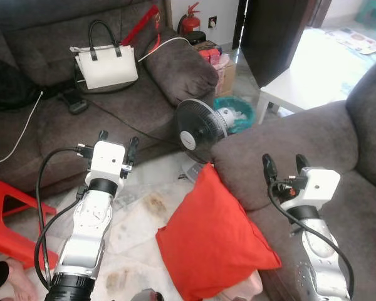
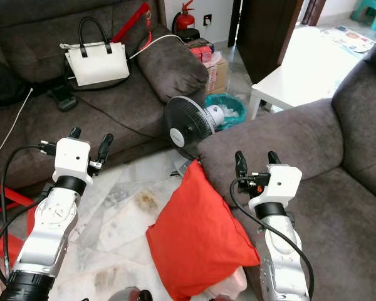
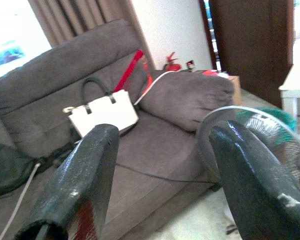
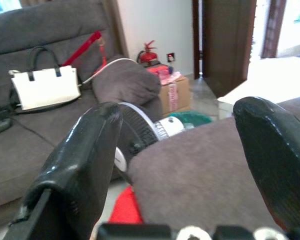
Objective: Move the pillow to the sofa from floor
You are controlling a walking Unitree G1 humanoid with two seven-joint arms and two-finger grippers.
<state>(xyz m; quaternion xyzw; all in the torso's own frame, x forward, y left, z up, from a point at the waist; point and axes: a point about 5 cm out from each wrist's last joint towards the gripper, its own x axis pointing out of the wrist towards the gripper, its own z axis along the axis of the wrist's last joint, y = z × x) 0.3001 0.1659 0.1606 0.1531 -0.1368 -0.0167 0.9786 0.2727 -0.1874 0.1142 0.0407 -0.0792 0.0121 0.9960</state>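
— Where are the arms?

— Both silver arms are raised in front of the body, forearms angled up and forward, with black cables looping beside each wrist. The left gripper (image 1: 118,143) sits on the robot's left, the right gripper (image 1: 282,165) on its right, well apart from each other.

— And the fingers?

— Each pair of black fingers points up and away, spread with a clear gap between them, holding nothing. The wrist views show the same spread.
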